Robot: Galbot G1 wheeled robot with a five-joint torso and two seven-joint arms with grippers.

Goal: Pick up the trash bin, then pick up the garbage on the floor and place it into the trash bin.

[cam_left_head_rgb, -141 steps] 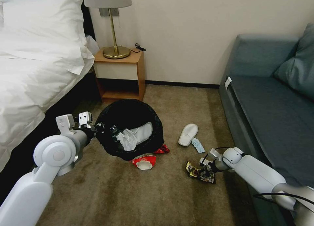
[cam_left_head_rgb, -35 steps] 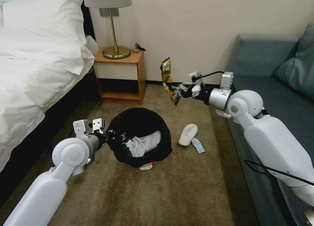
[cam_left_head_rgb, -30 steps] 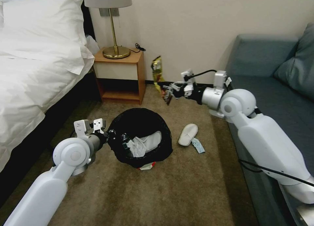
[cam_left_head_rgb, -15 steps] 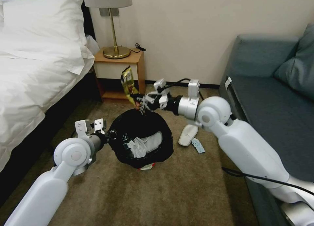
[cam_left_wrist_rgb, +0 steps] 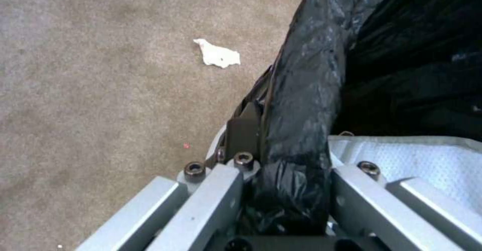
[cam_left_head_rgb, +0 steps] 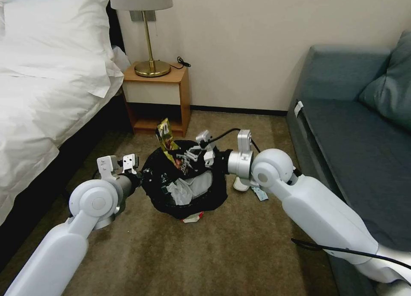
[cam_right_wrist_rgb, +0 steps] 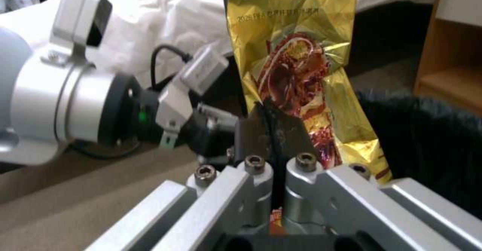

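The trash bin [cam_left_head_rgb: 188, 201], lined with a black bag, hangs just above the carpet. My left gripper [cam_left_head_rgb: 143, 176] is shut on its rim [cam_left_wrist_rgb: 301, 92]. Inside it lie a crumpled tissue [cam_left_head_rgb: 177, 192] and a white slipper [cam_left_head_rgb: 200, 183]. My right gripper [cam_left_head_rgb: 182, 156] is over the bin's mouth, shut on a gold wrapper [cam_left_head_rgb: 165, 137] that stands up from the jaws [cam_right_wrist_rgb: 296, 74]. More garbage lies on the floor: a white slipper [cam_left_head_rgb: 238, 185] partly behind my right arm, a blue scrap [cam_left_head_rgb: 259, 194], a red-white wrapper [cam_left_head_rgb: 192, 219] under the bin and a white tissue [cam_left_wrist_rgb: 217, 55].
A bed [cam_left_head_rgb: 47, 94] with white linen runs along the left. A wooden nightstand [cam_left_head_rgb: 158, 99] with a brass lamp [cam_left_head_rgb: 147, 34] stands against the back wall. A grey-blue sofa [cam_left_head_rgb: 355, 133] borders the right. Open brown carpet [cam_left_head_rgb: 205, 257] lies in front.
My right arm lifted the gold wrapper off the floor at the right, swung it left and lowered it to the bin's mouth. The left arm shifted the bin slightly right.
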